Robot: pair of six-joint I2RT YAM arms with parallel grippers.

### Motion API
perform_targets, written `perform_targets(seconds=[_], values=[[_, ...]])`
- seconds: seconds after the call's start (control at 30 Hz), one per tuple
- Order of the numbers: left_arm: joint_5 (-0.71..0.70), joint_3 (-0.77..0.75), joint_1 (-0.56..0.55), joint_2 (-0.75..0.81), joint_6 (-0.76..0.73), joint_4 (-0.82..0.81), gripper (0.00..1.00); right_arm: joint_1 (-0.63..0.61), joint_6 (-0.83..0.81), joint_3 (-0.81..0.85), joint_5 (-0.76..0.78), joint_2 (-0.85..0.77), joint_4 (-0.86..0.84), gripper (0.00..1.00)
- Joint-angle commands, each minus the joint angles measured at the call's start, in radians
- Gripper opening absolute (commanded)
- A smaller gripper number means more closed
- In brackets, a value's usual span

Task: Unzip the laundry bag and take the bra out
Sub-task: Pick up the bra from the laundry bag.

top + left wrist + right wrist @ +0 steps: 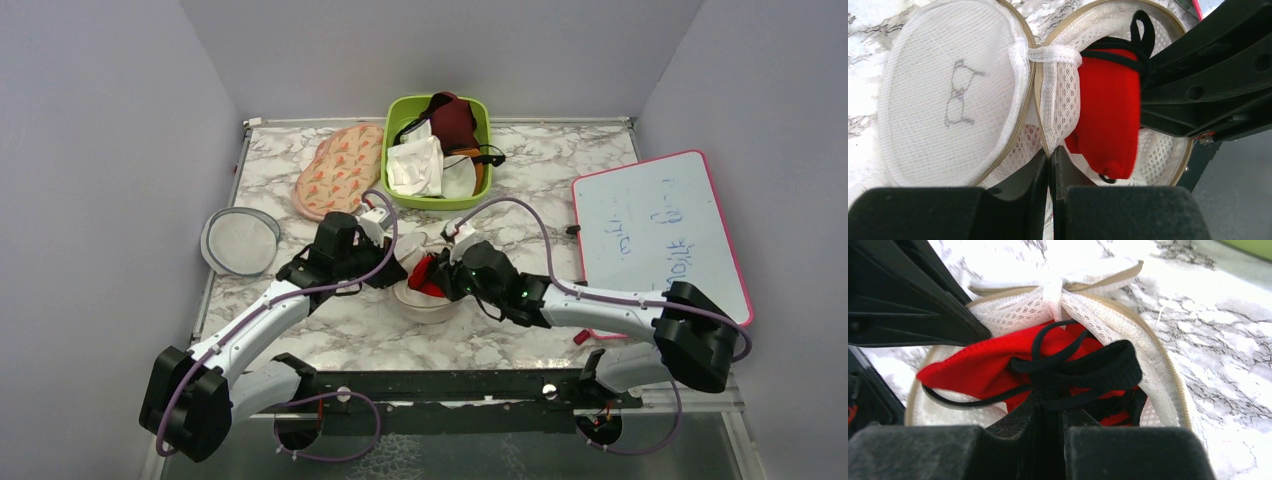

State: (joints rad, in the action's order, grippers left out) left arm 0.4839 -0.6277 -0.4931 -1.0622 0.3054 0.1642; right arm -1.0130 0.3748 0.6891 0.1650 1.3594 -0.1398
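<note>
The laundry bag (424, 303) lies unzipped near the middle of the worktop (560, 170), at 6 o'clock from the green tub (440, 204), with its two mesh halves folded apart like a clamshell. The bra (980, 371) is bunched in the open half and has not yet been lifted out.

The right end effector (1048, 401) is the one on the bra. Its jaws are together on the black strap bundle at the garment's near edge. In the right wrist view the red fabric runs across the jaws from 9 o'clock to 3 o'clock, so the grip is crosswise and roughly mid-length. The bag's fabric hinge tab sits straight ahead at 12 o'clock.

The left end effector (1050, 156) is closed at the seam where the two halves meet, and it appears to pinch the mesh rim there. The pinch is partly hidden by the fingers, so this is likely rather than certain.

In the top view the left arm reaches the bag from about 9 o'clock and the right arm from about 3 o'clock, so the two face each other across it.

Judging from this, the bra has to come up and back toward 3 o'clock, away from the hinge and the left arm's hold. The mesh wall curls over the bra's far side, and a loose strap loop there could snag on it during the pull.
</note>
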Motion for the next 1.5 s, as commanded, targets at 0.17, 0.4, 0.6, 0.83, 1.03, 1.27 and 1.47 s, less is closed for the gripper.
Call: perform_targets(seconds=[0.17,0.4,0.6,0.83,1.03,1.27,1.47], values=[[0.032,-0.006,-0.004,0.042,0.004,-0.024,0.00,0.000,0.044,-0.079,0.042,-0.066,-0.414,0.01],[0.039,-0.006,-0.004,0.043,0.004,-0.027,0.00,0.000,0.084,-0.071,0.068,-0.098,-0.485,0.01],[0.023,-0.006,-0.005,0.062,0.000,-0.021,0.00,0.001,0.190,-0.068,0.129,-0.145,-0.387,0.01],[-0.010,-0.013,-0.004,0.068,-0.003,-0.009,0.00,0.004,0.260,-0.024,-0.053,-0.184,-0.212,0.01],[-0.052,-0.014,-0.002,0.096,-0.007,0.001,0.00,0.004,0.150,0.071,-0.351,-0.162,-0.021,0.01],[-0.077,-0.018,-0.001,0.101,-0.010,0.013,0.00,0.004,0.156,0.028,-0.542,-0.190,-0.178,0.01],[-0.080,-0.012,-0.001,0.107,-0.003,0.012,0.00,0.004,0.196,0.037,-0.523,-0.193,-0.294,0.01]])
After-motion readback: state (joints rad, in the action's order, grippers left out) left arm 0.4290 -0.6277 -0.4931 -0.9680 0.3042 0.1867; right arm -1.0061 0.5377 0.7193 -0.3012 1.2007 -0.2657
